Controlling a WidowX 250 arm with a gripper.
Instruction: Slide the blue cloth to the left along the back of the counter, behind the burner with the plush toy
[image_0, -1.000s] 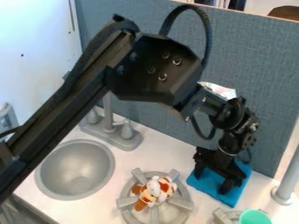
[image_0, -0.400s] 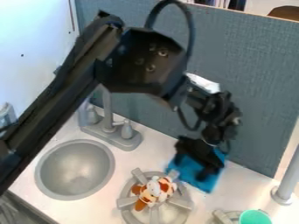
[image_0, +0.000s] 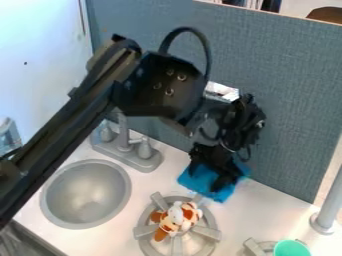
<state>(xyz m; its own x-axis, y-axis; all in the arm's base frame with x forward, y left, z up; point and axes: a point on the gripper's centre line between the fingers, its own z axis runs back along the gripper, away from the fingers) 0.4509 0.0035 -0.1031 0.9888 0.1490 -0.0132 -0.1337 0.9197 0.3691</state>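
Note:
The black gripper (image_0: 206, 177) is at the right of the centre, in front of the blue-grey panel, pointing down onto a blue cloth (image_0: 191, 181). Its two fingers stand apart, with blue cloth visible between and around them. The cloth lies on the white counter just behind the round grey stove burner, its far part hidden behind the gripper. An orange-and-white plush toy (image_0: 178, 218) rests on that burner, in front and to the left of the gripper.
A round grey sink bowl (image_0: 86, 194) and grey faucet (image_0: 137, 154) are at the left. At the lower right, a green cup (image_0: 291, 248) stands by a second burner, near a grey post (image_0: 327, 216). The panel (image_0: 287, 105) rises behind the counter.
The arm and gripper have moved left and somewhat toward the back. The blue cloth has slid along with them, now closer to the panel. The plush toy has stayed put.

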